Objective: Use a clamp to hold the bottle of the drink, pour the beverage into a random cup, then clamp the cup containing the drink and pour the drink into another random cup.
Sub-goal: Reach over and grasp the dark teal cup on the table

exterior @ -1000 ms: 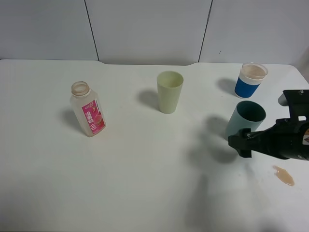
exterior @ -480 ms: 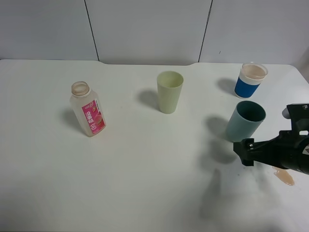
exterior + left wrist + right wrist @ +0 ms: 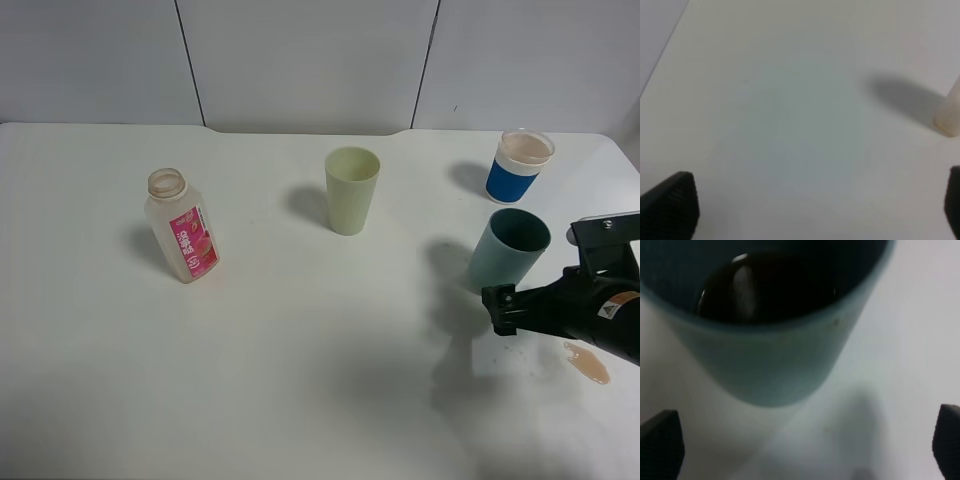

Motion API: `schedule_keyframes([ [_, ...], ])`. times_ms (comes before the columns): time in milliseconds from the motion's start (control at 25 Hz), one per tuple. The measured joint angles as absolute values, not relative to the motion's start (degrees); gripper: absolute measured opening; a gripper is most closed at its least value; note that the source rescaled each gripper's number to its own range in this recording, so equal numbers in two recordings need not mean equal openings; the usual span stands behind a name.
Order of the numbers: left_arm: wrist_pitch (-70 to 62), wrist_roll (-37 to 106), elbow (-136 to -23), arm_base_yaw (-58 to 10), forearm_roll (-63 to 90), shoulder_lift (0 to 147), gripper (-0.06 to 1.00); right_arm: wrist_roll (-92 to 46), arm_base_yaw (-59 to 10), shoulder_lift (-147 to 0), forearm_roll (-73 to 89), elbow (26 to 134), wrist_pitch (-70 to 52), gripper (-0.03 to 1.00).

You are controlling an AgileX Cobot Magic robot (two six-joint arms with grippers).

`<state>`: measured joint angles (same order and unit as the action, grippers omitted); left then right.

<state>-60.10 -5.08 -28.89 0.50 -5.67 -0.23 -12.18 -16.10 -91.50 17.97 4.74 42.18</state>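
Seen from the high camera, the right claw [image 3: 500, 308] hovers over the white table [image 3: 300, 350] at about 4 o'clock on its surface, its tip pointing toward 9 o'clock. The teal cup [image 3: 508, 248] stands upright just beside that tip, at roughly 12 o'clock from it, and is not between the fingers. In the right wrist view, the two dark fingertips [image 3: 660, 442] sit wide apart with only bare table between them, so this claw is released. The teal cup [image 3: 770, 325] looms close ahead of them, its inside too dark to tell whether it holds liquid. Farther off at 12 to 1 o'clock from the claw is the blue cup [image 3: 519, 166], upright and filled with a pale pinkish drink. A small spill [image 3: 588, 363] of the same colour lies on the table at 4 o'clock from the claw tip. The green cup [image 3: 351, 190] stands well apart at about 10 o'clock, and the uncapped bottle [image 3: 182, 226] with its pink label stands farther still, near 9 o'clock. The left claw [image 3: 812, 210] is also released, its fingers spread over bare table.
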Motion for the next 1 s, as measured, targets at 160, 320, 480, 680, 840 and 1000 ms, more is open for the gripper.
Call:
schedule_keyframes([
  [160, -60.12, -5.01, -28.89, 0.50, -5.67, -0.23, 1.00, -11.84, -16.10, -95.69, 17.24, 4.74, 50.04, 1.00],
  [320, -60.12, -5.01, -28.89, 0.50, -5.67, -0.23, 1.00, -11.20, -16.10, -99.21, 15.71, 4.74, 57.46, 1.00],
  [480, -60.12, -5.01, -28.89, 0.50, -5.67, -0.23, 1.00, -10.59, -16.10, -103.06, 14.54, 4.77, 65.04, 1.00],
  [680, -60.12, -5.01, -28.89, 0.50, -5.67, -0.23, 1.00, -10.19, -16.10, -108.80, 12.84, 8.40, 66.37, 1.00],
  [840, -60.12, -5.01, -28.89, 0.50, -5.67, -0.23, 1.00, -10.19, -16.10, -111.93, 11.02, 11.89, 66.59, 1.00],
  [1000, -60.12, -5.01, -28.89, 0.50, -5.67, -0.23, 1.00, -10.19, -16.10, -113.88, 9.99, 13.48, 67.29, 1.00],
])
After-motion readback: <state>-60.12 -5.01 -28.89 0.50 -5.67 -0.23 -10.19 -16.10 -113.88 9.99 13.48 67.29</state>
